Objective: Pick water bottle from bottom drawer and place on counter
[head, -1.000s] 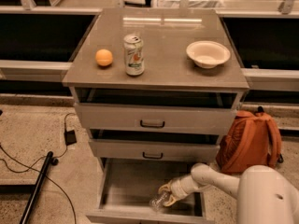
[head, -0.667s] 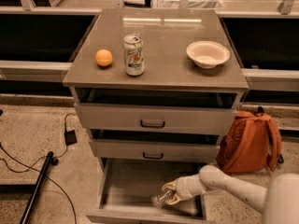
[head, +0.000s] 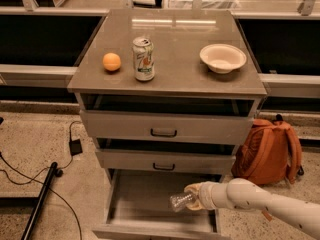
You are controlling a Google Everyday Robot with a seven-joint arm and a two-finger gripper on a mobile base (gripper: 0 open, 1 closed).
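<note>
You're holding the bottle [head: 179,201] in the gripper [head: 196,203], fingers clamping one end so the rest is poking out sideways beyond them, tilted, low inside the drawer [head: 142,196]. The counter [head: 175,79] is sitting well above the fingers, so I'd say you're needing a lift that clears the upper drawers [head: 165,129].

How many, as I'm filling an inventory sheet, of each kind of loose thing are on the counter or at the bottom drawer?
Orange: 1
Soda can: 1
Bowl: 1
Water bottle: 1, held in the gripper over the open bottom drawer
Total: 4
</note>
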